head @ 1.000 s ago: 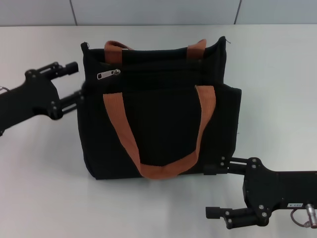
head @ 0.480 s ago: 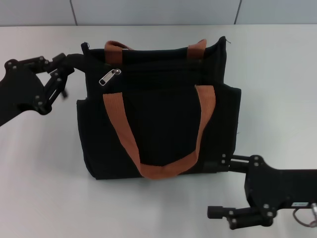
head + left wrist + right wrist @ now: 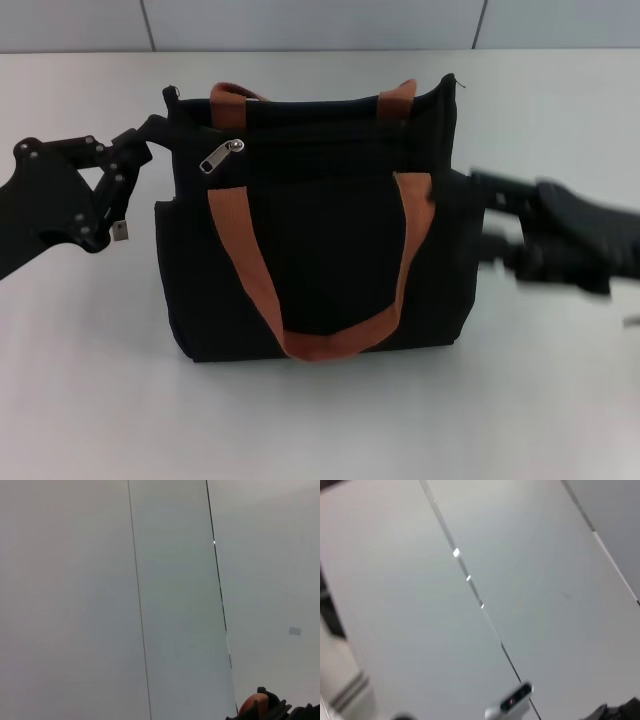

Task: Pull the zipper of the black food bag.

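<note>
**Both hands flank the upright black food bag**

Head view: the black food bag [image 3: 320,225] stands upright on the pale desk [image 3: 90,400], its front panel facing the camera. Two orange-brown straps [image 3: 320,340] show: one loops down the front of the bag, the other peeks above the top edge. The zipper [image 3: 220,157], a small silver pull tab, lies tilted on the upper front of the bag near the bag's left top corner, just above where the front strap begins. The left hand [image 3: 150,135] sits beside that same corner; both fingertips are closed together on the black fabric there. The fingers are shut, with a bit of fabric held between them; the zipper is near but not gripped. The right hand [image 3: 480,215] is at the bag's right side, about mid-height, close against the side panel; it is smeared, and I cannot tell how far its fingers are apart or whether they hold anything.

Left wrist view: mostly grey wall panels [image 3: 175,605] with thin dark seams. A bit of orange strap and black fabric shows at one edge.

Right wrist view: blurred grey panels with a dark seam, and a small pale object [image 3: 510,702] too unclear to name.
</note>
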You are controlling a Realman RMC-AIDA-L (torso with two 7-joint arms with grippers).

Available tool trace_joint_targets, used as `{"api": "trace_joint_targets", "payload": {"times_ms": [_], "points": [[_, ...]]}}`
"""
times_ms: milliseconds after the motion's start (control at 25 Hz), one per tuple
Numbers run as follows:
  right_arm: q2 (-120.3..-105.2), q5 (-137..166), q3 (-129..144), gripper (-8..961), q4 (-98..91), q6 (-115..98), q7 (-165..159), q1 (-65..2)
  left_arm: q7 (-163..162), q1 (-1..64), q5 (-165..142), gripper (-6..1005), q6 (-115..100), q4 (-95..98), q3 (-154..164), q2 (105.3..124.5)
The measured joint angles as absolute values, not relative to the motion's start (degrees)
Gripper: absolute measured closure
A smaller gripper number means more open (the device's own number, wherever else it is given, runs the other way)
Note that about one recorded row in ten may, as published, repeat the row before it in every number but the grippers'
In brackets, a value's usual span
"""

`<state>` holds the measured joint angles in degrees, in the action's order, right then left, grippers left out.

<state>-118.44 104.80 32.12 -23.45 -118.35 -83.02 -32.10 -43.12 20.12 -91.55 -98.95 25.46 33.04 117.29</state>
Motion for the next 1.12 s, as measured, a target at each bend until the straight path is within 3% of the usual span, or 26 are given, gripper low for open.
{"api": "trace_joint_targets", "payload": {"times_ms": [200,520,1120], "points": [[-117.88,103.4,32.2,149,-23.9,-114.2,-96.8,-38.0,-42.9,19.8,-91.5,972,-99.4,25.5,33.0,117.42],[-118.24,102.8,32.9,149,-24.0,-106.8,-111.6,-45.4,-43.3,20.0,-91.5,970,-100.8,25.4,33.0,117.42],[-118.96,102.9,44.1,436,-23.7,-94.8,-130.1,-49.7,-43.8,20.4,-91.6,966,-100.9,25.3,33.0,117.75]]}}
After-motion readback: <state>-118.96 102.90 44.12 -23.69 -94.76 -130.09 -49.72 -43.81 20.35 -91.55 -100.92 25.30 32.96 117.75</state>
